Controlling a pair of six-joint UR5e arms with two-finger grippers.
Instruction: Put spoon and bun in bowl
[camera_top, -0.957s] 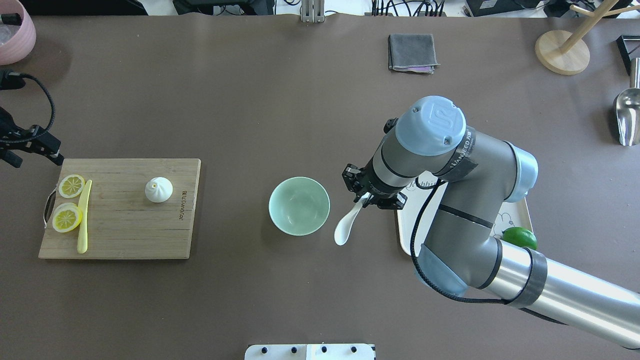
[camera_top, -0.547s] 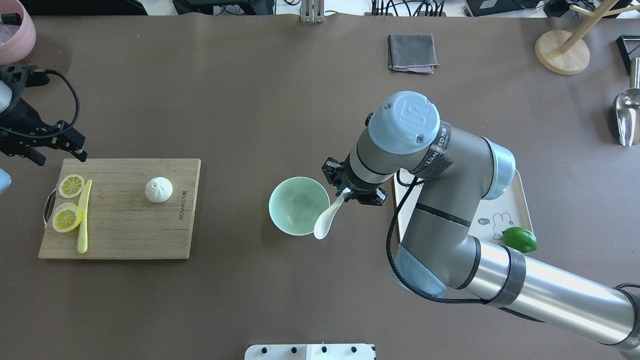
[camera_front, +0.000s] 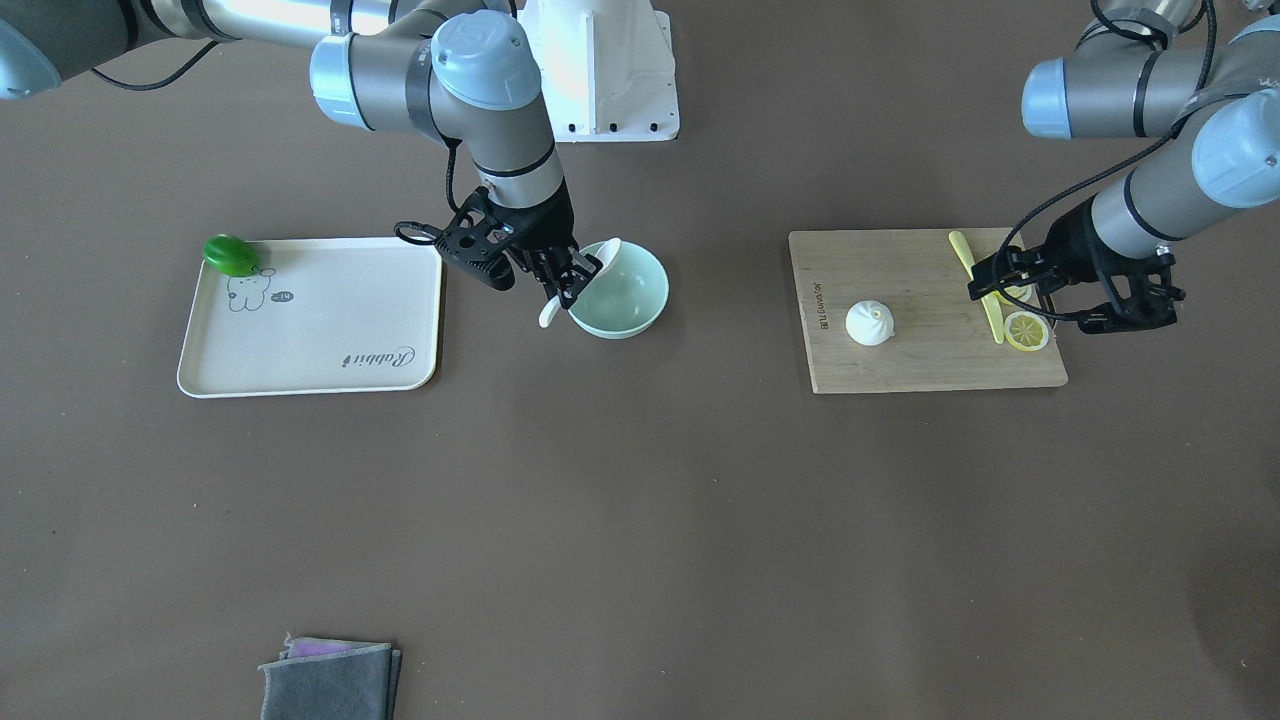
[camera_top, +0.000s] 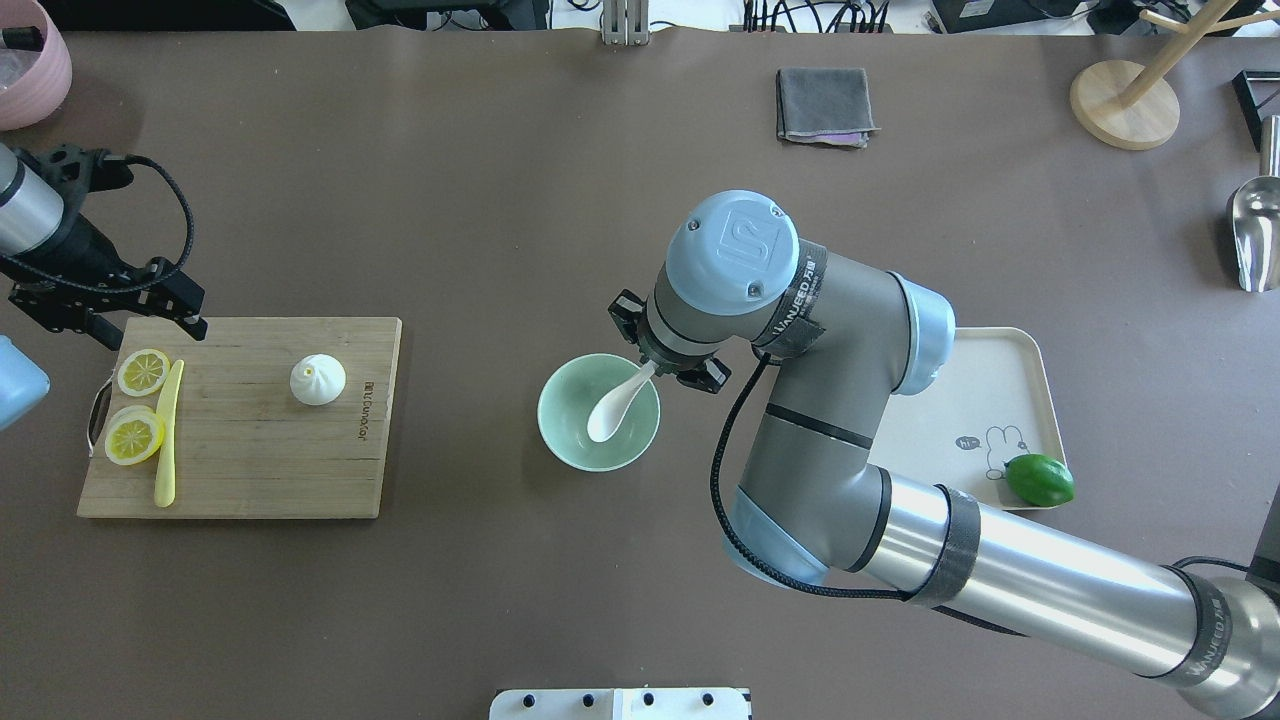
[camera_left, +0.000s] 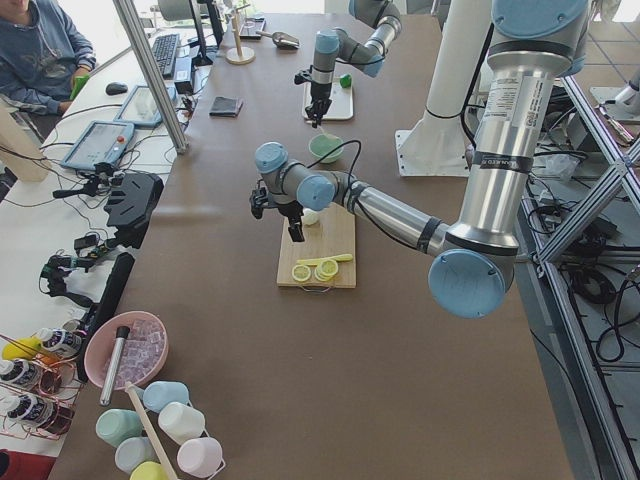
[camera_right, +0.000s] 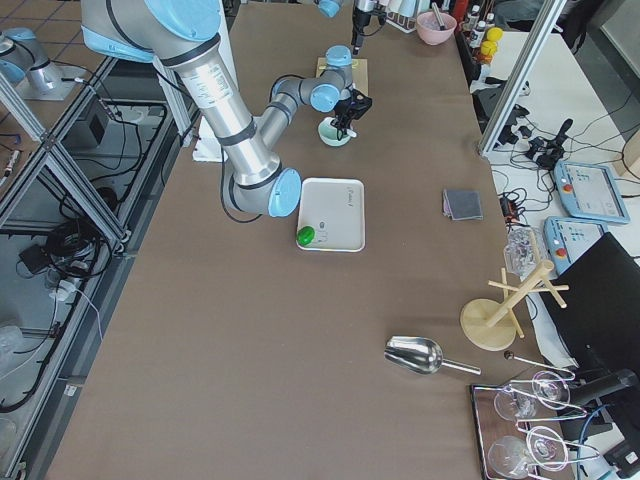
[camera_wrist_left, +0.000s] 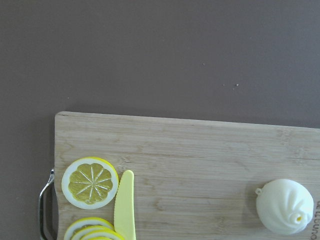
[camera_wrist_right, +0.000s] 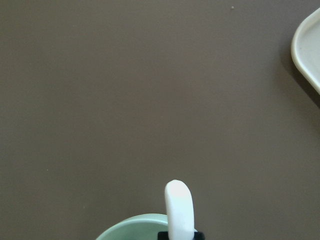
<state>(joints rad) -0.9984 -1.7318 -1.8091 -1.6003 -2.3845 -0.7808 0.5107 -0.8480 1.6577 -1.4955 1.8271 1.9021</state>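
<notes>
Right gripper (camera_top: 662, 372): clamped on spoon (camera_top: 610, 412) handle; scoop within bowl (camera_top: 560, 445) rim, handle crossing rim edge nearest gripper. Left gripper (camera_top: 150, 325): fingers spread, holding nothing, above far corner of cutting board (camera_top: 250, 460), by lemon slices (camera_top: 143, 372). Bun (camera_top: 318, 380): on board, near edge facing bowl, apart from slices. Bare tabletop (camera_top: 470, 250) between board and bowl. Tray (camera_top: 985, 385) print: "Rabbit". Board stamp unreadable.

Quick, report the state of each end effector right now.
Left end effector: open, holding nothing.
Right end effector: closed on the spoon, over the bowl.
</notes>
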